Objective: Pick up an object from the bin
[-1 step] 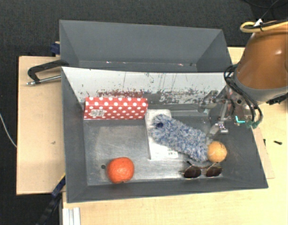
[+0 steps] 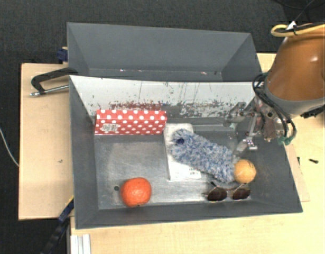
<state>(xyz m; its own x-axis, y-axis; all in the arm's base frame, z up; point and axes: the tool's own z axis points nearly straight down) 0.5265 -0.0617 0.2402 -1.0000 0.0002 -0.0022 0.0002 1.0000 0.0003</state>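
The gripper [image 2: 250,140] hangs near the right wall of the grey metal bin [image 2: 83,157], just above a small smooth yellow-orange ball [image 2: 245,171]; I cannot tell whether it is spread or pressed together. Bare floor lies left of centre. A red dotted box [image 2: 130,121] lines the back wall. A shaggy blue cloth [image 2: 202,153] covers a white packet [image 2: 175,168]. A round orange [image 2: 136,191] sits front left, and dark sunglasses [image 2: 228,194] lie by the front wall.

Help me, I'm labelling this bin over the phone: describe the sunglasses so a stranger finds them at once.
Look along the front wall of the grey metal bin, towards its right corner. Just below the small orange ball and the shaggy blue-and-white cloth lie the dark-lensed sunglasses, the only flat, two-lensed thing.
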